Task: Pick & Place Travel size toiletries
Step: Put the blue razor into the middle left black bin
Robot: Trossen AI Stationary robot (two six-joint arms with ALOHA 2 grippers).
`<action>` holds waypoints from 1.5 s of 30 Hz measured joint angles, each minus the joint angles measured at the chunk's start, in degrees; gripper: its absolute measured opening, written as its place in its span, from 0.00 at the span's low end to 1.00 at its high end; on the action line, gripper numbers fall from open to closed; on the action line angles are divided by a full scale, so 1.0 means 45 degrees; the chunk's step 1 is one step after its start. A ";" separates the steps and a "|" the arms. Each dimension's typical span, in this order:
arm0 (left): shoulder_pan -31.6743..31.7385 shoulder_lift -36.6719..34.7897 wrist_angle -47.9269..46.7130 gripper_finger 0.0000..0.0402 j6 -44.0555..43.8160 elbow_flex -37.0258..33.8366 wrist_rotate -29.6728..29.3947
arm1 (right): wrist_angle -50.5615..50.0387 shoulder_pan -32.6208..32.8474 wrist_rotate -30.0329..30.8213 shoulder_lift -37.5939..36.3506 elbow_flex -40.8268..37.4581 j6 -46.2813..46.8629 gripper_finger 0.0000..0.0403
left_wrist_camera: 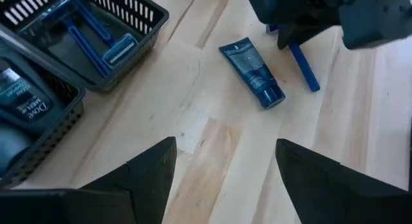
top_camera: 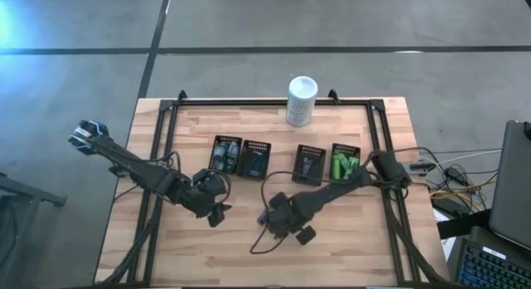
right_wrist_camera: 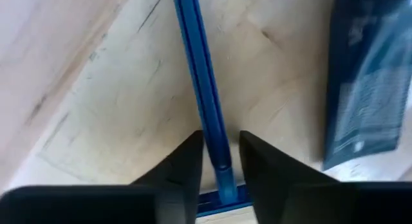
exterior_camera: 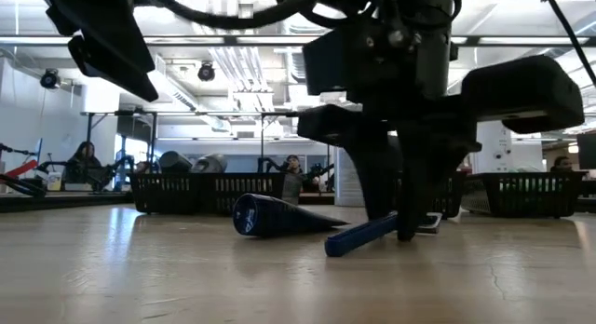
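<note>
blue razor handle between right tool fingers, on table

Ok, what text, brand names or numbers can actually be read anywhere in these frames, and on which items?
"Dove": on the grey oval bottle lying in a black slotted tray, left wrist view; the smaller lines on that bottle are unreadable.
Dark blue squeeze tube on the wooden table: pale print, too small to read.
White cylindrical container: no legible label.

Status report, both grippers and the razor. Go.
Right gripper down at the table, fingers on the blue razor handle. Left gripper open, empty, nearby. Blue tube lies beside the razor, apart.
</note>
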 joint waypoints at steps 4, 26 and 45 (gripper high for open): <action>0.0000 0.0000 -0.0023 0.67 0.0751 0.0000 0.0124 | -0.0326 -0.0153 -0.0283 -0.0282 -0.0082 0.1222 0.10; -0.0247 0.1554 0.6271 0.67 1.4649 -0.0053 -0.1607 | 0.0243 -0.2540 -0.1699 -0.4265 -0.0109 0.6199 0.07; 0.0978 0.3222 0.8768 0.49 1.6369 -0.0039 -0.1836 | 0.0732 -0.2526 -0.2578 -0.4255 -0.0099 0.6573 0.08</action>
